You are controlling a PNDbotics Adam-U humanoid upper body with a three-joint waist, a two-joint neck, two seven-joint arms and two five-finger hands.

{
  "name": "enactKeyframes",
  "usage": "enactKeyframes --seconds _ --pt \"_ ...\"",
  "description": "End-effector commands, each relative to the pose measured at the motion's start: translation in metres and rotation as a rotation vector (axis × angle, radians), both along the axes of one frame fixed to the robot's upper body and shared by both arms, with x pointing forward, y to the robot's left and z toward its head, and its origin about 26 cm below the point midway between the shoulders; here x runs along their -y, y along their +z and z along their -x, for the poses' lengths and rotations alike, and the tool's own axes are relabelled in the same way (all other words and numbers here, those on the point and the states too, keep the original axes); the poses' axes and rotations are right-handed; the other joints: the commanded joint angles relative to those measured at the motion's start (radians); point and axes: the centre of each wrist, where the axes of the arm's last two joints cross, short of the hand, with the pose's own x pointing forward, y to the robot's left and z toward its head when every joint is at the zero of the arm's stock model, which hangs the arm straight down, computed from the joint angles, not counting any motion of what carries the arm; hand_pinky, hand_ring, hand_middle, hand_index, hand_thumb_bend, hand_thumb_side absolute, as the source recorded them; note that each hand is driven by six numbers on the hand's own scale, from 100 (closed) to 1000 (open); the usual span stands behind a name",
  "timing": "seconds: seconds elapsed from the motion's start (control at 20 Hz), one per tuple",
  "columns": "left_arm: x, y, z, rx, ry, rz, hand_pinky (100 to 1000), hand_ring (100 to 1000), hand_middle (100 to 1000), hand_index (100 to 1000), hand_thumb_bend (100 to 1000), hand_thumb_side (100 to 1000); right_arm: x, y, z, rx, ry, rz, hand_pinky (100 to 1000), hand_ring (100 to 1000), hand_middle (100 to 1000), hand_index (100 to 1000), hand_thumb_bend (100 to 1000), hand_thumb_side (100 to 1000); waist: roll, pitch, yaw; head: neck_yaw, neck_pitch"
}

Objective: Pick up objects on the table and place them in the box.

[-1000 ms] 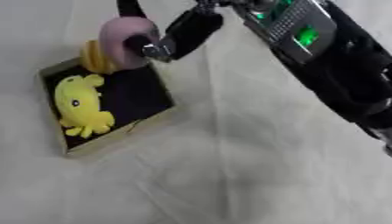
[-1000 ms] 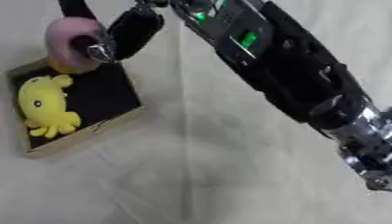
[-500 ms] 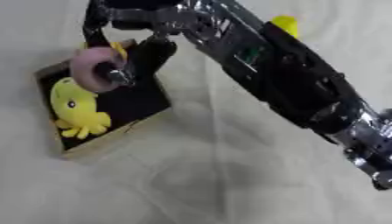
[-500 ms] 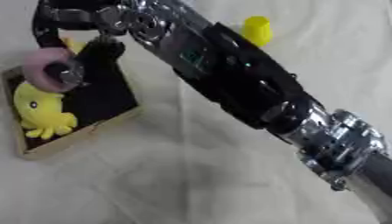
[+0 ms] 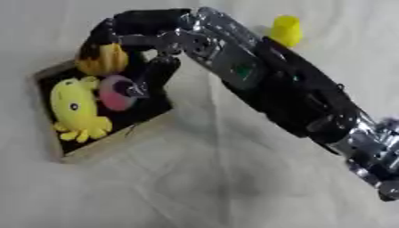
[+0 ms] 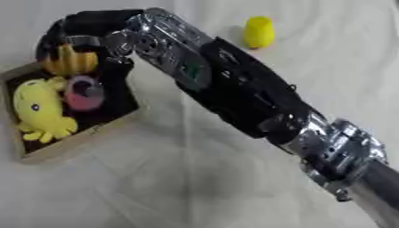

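Much of the right hand is hard to read: it is dark against the black lining of the box, and its fingers blur into that lining, so whether they are curled or straight cannot be told. They hang over the box's far half, just beside a pink ring-shaped object that sits inside the box; whether they touch it is unclear. An orange-yellow striped object at the far end of the box is partly covered by the black finger that reaches over it. A yellow octopus toy lies along the left side of the box, in plain sight.

The right arm comes in from the lower right corner, where it is cut off by the edge, runs diagonally up and left across the desk, then bends sharply down at the wrist into the box. A small green patch shows on the forearm; no writing on it can be read.

A yellow rounded object stands on the desk beyond the arm, well apart from the box
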Motion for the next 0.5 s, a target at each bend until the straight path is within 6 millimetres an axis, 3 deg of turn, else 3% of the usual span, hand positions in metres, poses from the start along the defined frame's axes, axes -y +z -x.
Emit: enactKeyframes --seconds 0.05,0.2,0.5 --pt "-0.002 0.007 0.004 0.021 0.005 -0.010 736 637 609 780 100 450 0.012 0.023 0.008 0.056 -0.006 -0.032 927 926 755 888 191 100 0.006 -0.025 -0.004 0.007 0.000" --pt "-0.004 0.005 0.004 0.015 0.014 -0.011 735 637 609 780 100 451 0.031 0.039 0.015 0.073 -0.026 -0.074 918 914 738 884 171 100 0.005 -0.030 -0.013 0.016 0.006" --pt "-0.009 0.002 0.005 0.006 0.041 -0.011 735 636 609 780 100 458 0.105 0.066 0.017 0.101 -0.222 -0.224 918 919 742 888 191 100 0.007 -0.033 -0.032 0.045 0.006"
